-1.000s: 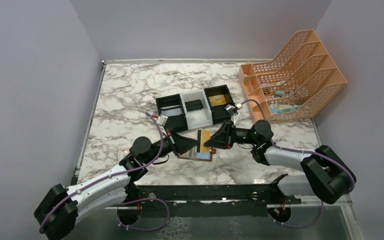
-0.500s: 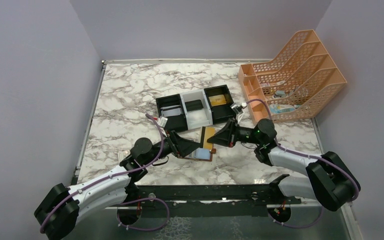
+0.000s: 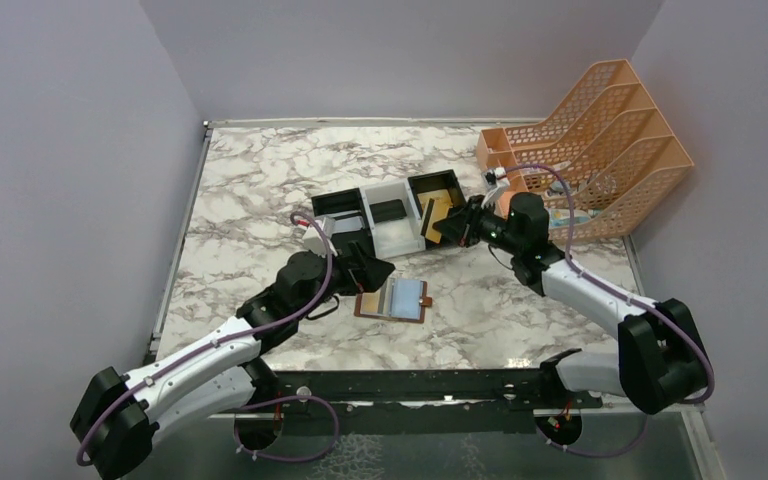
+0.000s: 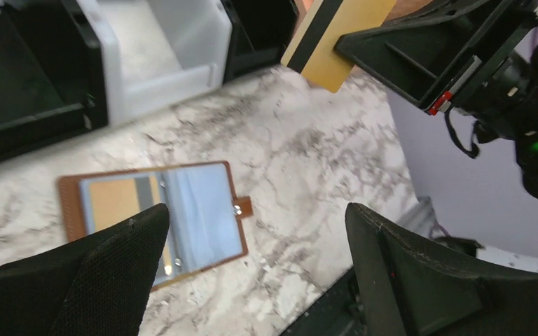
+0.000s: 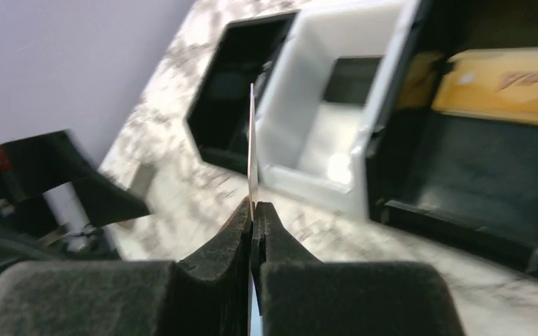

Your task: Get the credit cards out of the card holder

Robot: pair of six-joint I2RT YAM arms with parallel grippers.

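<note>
One gold card (image 3: 434,214) stands on edge in the air, pinched between the closed fingers of the right gripper (image 3: 449,225), just at the near side of the tray's (image 3: 395,238) right black compartment. A second gold card (image 5: 511,84) lies flat in that compartment, and a dark card (image 3: 388,210) lies in the tray's white middle compartment. The card holder (image 3: 393,299) lies open and flat on the marble table (image 3: 260,200), on the near side of the tray and apart from it. A tan card (image 4: 115,203) shows in one of its inner pockets. The left gripper (image 3: 368,268) hangs between the tray's left compartment and the holder, fingers spread wide, holding nothing. An orange file rack (image 3: 590,150) stands to the right of the tray.
</note>
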